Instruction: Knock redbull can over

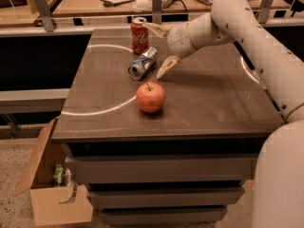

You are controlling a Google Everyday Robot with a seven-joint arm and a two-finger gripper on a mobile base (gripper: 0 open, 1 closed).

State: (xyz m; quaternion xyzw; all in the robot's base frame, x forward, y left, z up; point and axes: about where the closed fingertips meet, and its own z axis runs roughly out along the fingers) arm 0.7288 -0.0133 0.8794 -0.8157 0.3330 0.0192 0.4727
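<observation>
1. Gripper (pixel 155 51) hangs over the back-centre of the table (pixel 213 103), fingers spread wide and holding nothing. One finger points toward the red Coke can (pixel 139 35); the other angles down w/ its tip just beside the redbull can (pixel 142 63). Contact betw. tip and can: can't tell.
2. Redbull can lies on its side, back-left part of table, silver end facing front-left, body running diagonally toward the gripper. It sits betw. the Coke can behind it and the apple (pixel 150 97) in front, apart from both.
3. Progress: judging by the can's pose, the knock-over looks done, since it is flat and not upright. Nothing obvious left except clearing the arm away; can may roll, so worth watching that it settles.
4. Coke can stands upright near the table's back edge, not toppled. Apple sits upright, stem up, nearer the front.
5. Containers: cardboard box (pixel 52 198) on the floor at the table's left, flaps open. Something greenish (pixel 59 173) sits inside; can't tell what it is. No spill visible on the table around either can.
</observation>
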